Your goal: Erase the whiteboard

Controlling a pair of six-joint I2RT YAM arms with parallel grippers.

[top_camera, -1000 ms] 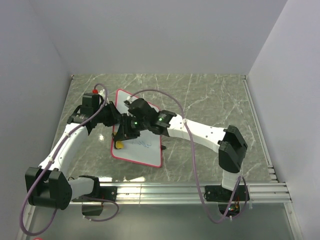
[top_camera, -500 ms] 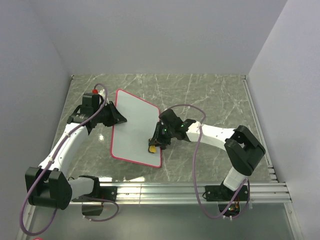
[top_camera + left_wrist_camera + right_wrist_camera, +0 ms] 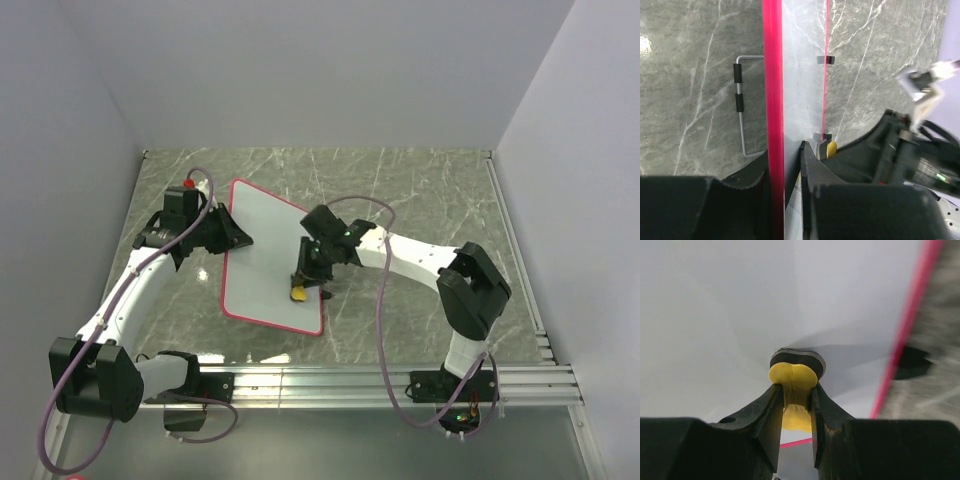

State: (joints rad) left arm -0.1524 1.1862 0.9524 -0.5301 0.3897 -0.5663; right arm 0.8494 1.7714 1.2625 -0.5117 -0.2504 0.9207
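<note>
2 hands share this step. The left hand is closed tight on the left long edge of the whiteboard, which is held tilted over the marbled counter between the arms. The right hand is partly closed, pinching the yellow bow-shaped eraser by its narrow waist near the board's near right corner.

To wipe well, I judge the right arm should hold the eraser's dark felt pad flat on the white face and press evenly. It should sweep in overlapping passes that stop short of the red-pink rim, so the pad does not catch or slide off onto the counter. The left hand should clamp firmly so the board does not skate or twist under the push. From above I can make out no marks on the face, so a check of the far corners seems wise.

The top view alone gives the layout: both arms, the whole board and the eraser's place on it. The left wrist view alone shows the rim nipped between its fingers, with a bent wire bracket carrying 2 black sleeves beside it. The right wrist view shows the felt pad meeting the surface, and 1 black clip at the rim.
</note>
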